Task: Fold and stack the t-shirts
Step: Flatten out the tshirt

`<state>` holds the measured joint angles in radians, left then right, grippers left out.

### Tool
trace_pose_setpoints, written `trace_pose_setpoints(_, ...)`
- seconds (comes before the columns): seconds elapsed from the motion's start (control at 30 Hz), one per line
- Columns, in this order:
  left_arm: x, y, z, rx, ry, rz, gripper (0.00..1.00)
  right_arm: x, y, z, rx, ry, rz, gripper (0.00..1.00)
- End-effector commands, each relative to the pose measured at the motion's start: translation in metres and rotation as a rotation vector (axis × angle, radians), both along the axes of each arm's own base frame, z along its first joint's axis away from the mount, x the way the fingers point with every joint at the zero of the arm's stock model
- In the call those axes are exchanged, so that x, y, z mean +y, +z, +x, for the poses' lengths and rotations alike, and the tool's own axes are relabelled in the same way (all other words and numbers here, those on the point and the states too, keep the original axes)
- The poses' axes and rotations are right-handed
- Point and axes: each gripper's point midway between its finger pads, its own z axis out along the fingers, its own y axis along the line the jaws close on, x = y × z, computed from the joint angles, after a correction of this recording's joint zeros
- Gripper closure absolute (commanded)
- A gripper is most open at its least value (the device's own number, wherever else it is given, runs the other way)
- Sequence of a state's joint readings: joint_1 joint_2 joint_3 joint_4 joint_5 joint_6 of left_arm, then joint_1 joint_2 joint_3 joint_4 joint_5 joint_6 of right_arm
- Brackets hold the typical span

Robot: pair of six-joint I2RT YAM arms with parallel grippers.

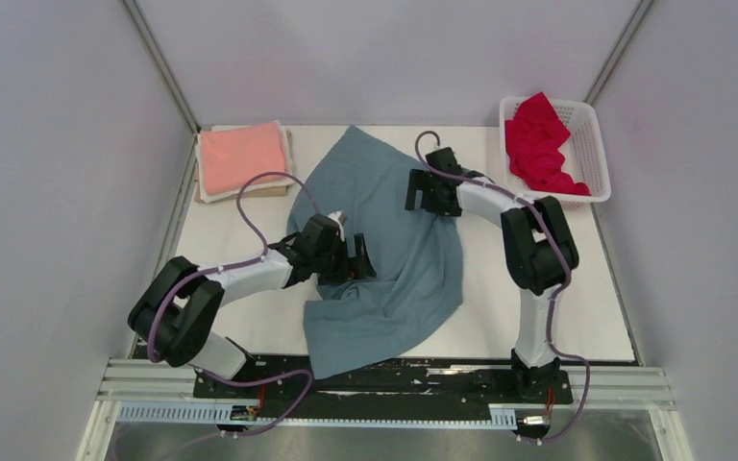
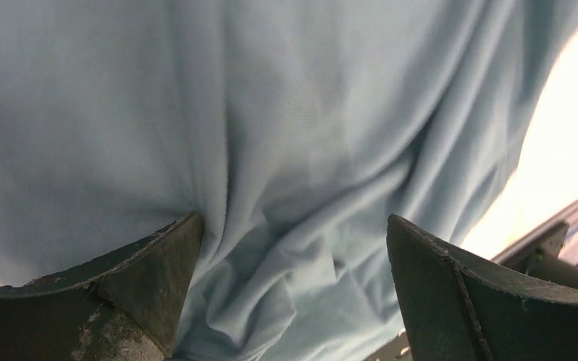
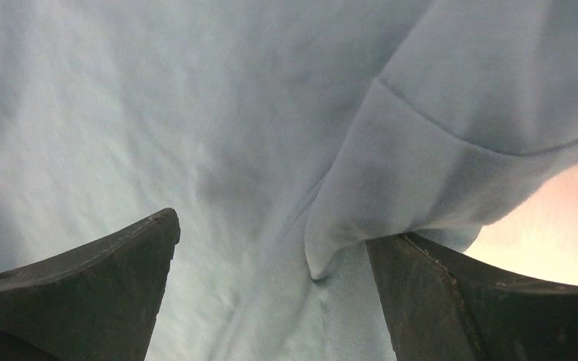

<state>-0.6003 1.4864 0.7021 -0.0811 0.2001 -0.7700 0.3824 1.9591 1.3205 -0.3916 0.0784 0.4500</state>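
The grey-blue t-shirt [image 1: 384,250] lies spread and rumpled across the middle of the table, its lower hem hanging over the near edge. My left gripper [image 1: 356,261] is open and sits low on the shirt's left middle, with bunched cloth [image 2: 293,226] between its fingers. My right gripper [image 1: 430,195] is open on the shirt's upper right edge, with a folded flap of cloth [image 3: 436,165] lying on its right finger [image 3: 451,301]. The salmon-pink t-shirt [image 1: 242,158] lies folded at the back left. The bright red t-shirt [image 1: 538,144] lies crumpled in the basket.
A white lattice basket [image 1: 591,158] stands at the back right corner. The folded pink shirt rests on a pale board or cloth [image 1: 250,192]. The metal rail [image 1: 384,384] runs along the near edge. Grey walls close in on both sides.
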Motion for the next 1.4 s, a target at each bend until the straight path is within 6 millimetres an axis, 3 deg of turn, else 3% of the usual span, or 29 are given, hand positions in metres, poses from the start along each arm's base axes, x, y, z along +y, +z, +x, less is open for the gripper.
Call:
trace_pose_setpoints(0.0, -0.023, -0.003, -0.021, 0.059, -0.015, 0.008, 0.0, 0.045, -0.001, 0.058, -0.076, 0.171, 0.042, 0.0)
trace_pose_setpoints(0.03, -0.023, -0.008, -0.014, 0.053, 0.001, 0.033, 0.0, 0.048, 0.0, 0.068, -0.087, 0.188, 0.029, 0.0)
trace_pose_setpoints(0.07, -0.032, 0.003, 0.0, 0.019, 0.004, 0.024, 0.0, 0.05, 0.002, 0.08, -0.105, 0.2, 0.018, 0.0)
trace_pose_setpoints(0.1, -0.034, -0.004, 0.008, 0.018, 0.005, 0.049, 0.0, 0.051, 0.003, 0.092, -0.122, 0.206, 0.011, 0.0)
trace_pose_setpoints(0.13, -0.045, 0.008, 0.024, -0.019, 0.008, 0.034, 0.0, 0.052, 0.0, 0.101, -0.131, 0.211, 0.006, 0.0)
trace_pose_setpoints(0.17, -0.047, -0.003, 0.032, -0.017, 0.006, 0.066, 0.0, 0.052, -0.001, 0.112, -0.142, 0.209, 0.007, 0.0)
trace_pose_setpoints(0.2, -0.06, 0.01, 0.05, -0.06, 0.001, 0.047, 0.0, 0.05, -0.003, 0.121, -0.151, 0.201, 0.009, 0.0)
trace_pose_setpoints(0.23, -0.062, -0.006, 0.057, -0.037, -0.005, 0.072, 0.0, 0.048, -0.006, 0.13, -0.156, 0.192, 0.012, 0.0)
trace_pose_setpoints(0.27, -0.074, 0.006, 0.074, -0.072, -0.013, 0.054, 0.0, 0.045, -0.006, 0.141, -0.17, 0.186, 0.017, 0.0)
trace_pose_setpoints(0.3, -0.074, -0.01, 0.082, -0.042, -0.015, 0.07, 0.0, 0.04, -0.007, 0.151, -0.182, 0.176, 0.016, 0.0)
trace_pose_setpoints(0.37, -0.089, 0.001, 0.11, -0.059, -0.026, 0.035, 0.0, 0.03, -0.001, 0.17, -0.217, 0.159, 0.012, 0.0)
trace_pose_setpoints(0.47, -0.093, 0.015, 0.12, -0.099, -0.065, 0.025, 0.0, 0.013, 0.027, 0.196, -0.293, 0.14, 0.0, 0.0)
trace_pose_setpoints(0.53, -0.089, 0.037, 0.118, -0.156, -0.081, 0.027, 0.0, 0.004, 0.059, 0.203, -0.346, 0.137, -0.017, 0.0)
trace_pose_setpoints(0.57, -0.084, 0.055, 0.112, -0.189, -0.083, 0.023, 0.0, 0.003, 0.086, 0.201, -0.386, 0.146, -0.022, 0.0)
trace_pose_setpoints(0.6, -0.078, 0.08, 0.109, -0.252, -0.074, 0.021, 0.0, -0.002, 0.101, 0.195, -0.4, 0.144, -0.039, 0.0)
trace_pose_setpoints(0.63, -0.069, 0.074, 0.096, -0.24, -0.077, 0.053, 0.0, -0.007, 0.114, 0.188, -0.412, 0.131, -0.052, 0.0)
trace_pose_setpoints(0.67, -0.059, 0.099, 0.092, -0.303, -0.051, 0.055, 0.0, -0.011, 0.126, 0.176, -0.414, 0.122, -0.055, 0.0)
trace_pose_setpoints(0.7, -0.048, 0.089, 0.075, -0.281, -0.057, 0.087, 0.0, -0.015, 0.132, 0.163, -0.404, 0.112, -0.056, 0.0)
trace_pose_setpoints(0.73, -0.036, 0.106, 0.069, -0.327, -0.026, 0.093, 0.0, -0.02, 0.139, 0.148, -0.398, 0.099, -0.051, 0.0)
trace_pose_setpoints(0.77, -0.02, 0.09, 0.053, -0.287, -0.021, 0.136, 0.0, -0.024, 0.142, 0.131, -0.384, 0.088, -0.047, 0.0)
trace_pose_setpoints(0.8, -0.007, 0.102, 0.048, -0.318, 0.012, 0.142, 0.0, -0.028, 0.14, 0.113, -0.363, 0.074, -0.045, 0.0)
trace_pose_setpoints(0.83, 0.01, 0.083, 0.033, -0.269, 0.016, 0.2, 0.0, -0.032, 0.14, 0.095, -0.348, 0.058, -0.042, 0.0)
trace_pose_setpoints(0.87, 0.024, 0.087, 0.03, -0.287, 0.062, 0.228, 0.0, -0.034, 0.137, 0.075, -0.328, 0.042, -0.035, 0.0)
trace_pose_setpoints(0.9, 0.039, 0.07, 0.019, -0.25, 0.073, 0.282, 0.0, -0.036, 0.133, 0.057, -0.313, 0.036, -0.032, 0.0)
trace_pose_setpoints(0.97, 0.059, 0.061, 0.011, -0.227, 0.116, 0.337, 0.0, -0.038, 0.122, 0.021, -0.281, -0.002, -0.002, 0.0)
trace_pose_setpoints(1.13, 0.065, 0.044, 0.014, -0.201, 0.12, 0.383, 0.0, -0.045, 0.1, -0.048, -0.225, -0.044, 0.046, 0.0)
trace_pose_setpoints(1.17, 0.064, 0.035, 0.023, -0.186, 0.126, 0.398, 0.03, -0.049, 0.096, -0.071, -0.219, -0.046, 0.053, 0.0)
trace_pose_setpoints(1.27, 0.065, 0.011, 0.03, -0.12, 0.118, 0.468, 0.12, -0.054, 0.094, -0.093, -0.226, -0.046, 0.056, 0.0)
trace_pose_setpoints(1.37, 0.061, 0.002, 0.042, -0.097, 0.115, 0.509, 0.17, -0.06, 0.101, -0.104, -0.252, -0.06, 0.06, 0.0)
